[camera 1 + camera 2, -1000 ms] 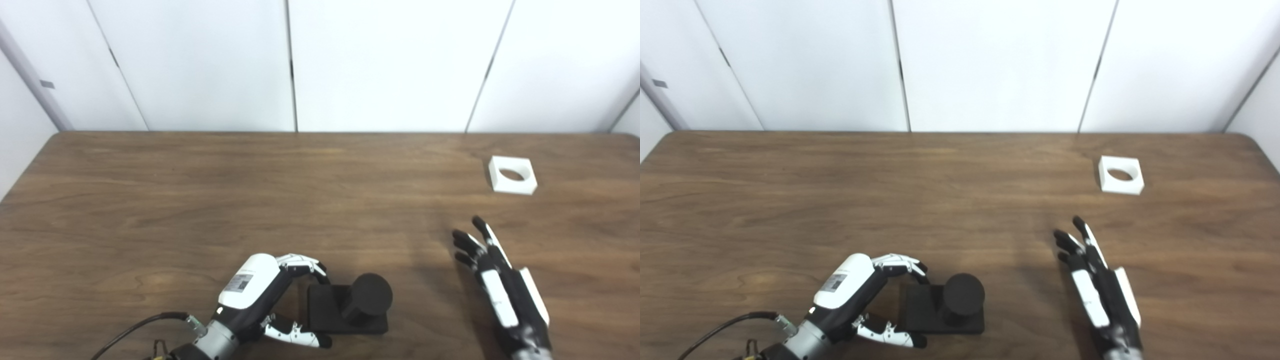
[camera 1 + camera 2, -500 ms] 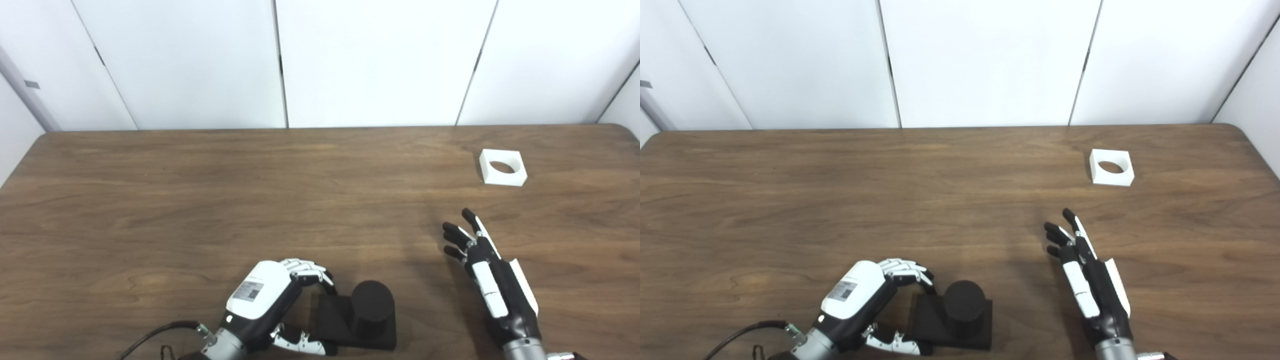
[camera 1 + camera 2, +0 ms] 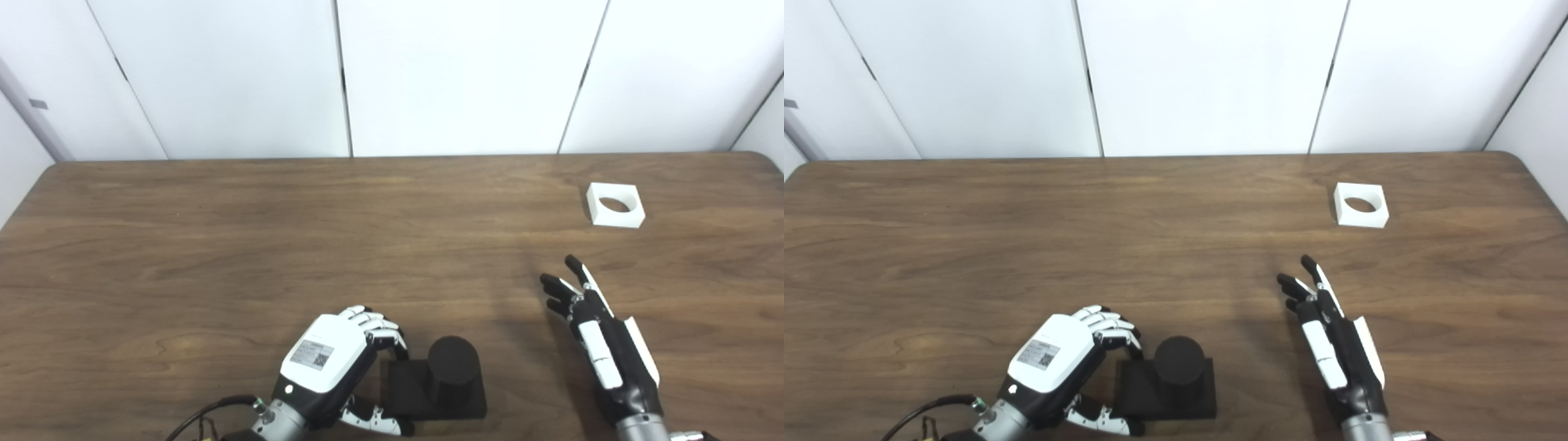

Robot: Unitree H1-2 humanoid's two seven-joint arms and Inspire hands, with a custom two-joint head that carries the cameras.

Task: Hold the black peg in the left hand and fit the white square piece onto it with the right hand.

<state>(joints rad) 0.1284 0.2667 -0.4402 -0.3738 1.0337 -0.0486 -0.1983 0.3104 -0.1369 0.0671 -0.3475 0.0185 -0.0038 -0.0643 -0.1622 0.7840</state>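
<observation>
A: Brown wood-grain worktop [image 3: 245,245], seen from above. Where is the peg [image 3: 452,367]?

B: Black, a short upright cylinder on a square black base, near the worktop's front edge. The left robot hand [image 3: 334,367] sits just left of the peg. Its fingers [image 3: 376,324] curl over the far left corner of the base, and its thumb lies along the near left corner. It brackets the base; whether it grips firmly cannot be told.

A: And the right robot hand [image 3: 603,343]?

B: Well to the right of the peg, apart from it, palm turned sideways. Its fingers are spread and extended, pointing away from the front edge; it holds nothing.

A: The white square [image 3: 615,205]?

B: It lies flat, far to the right of the peg and beyond it, towards the back edge. Its round hole faces up. It lies beyond the right fingertips, untouched.
</observation>
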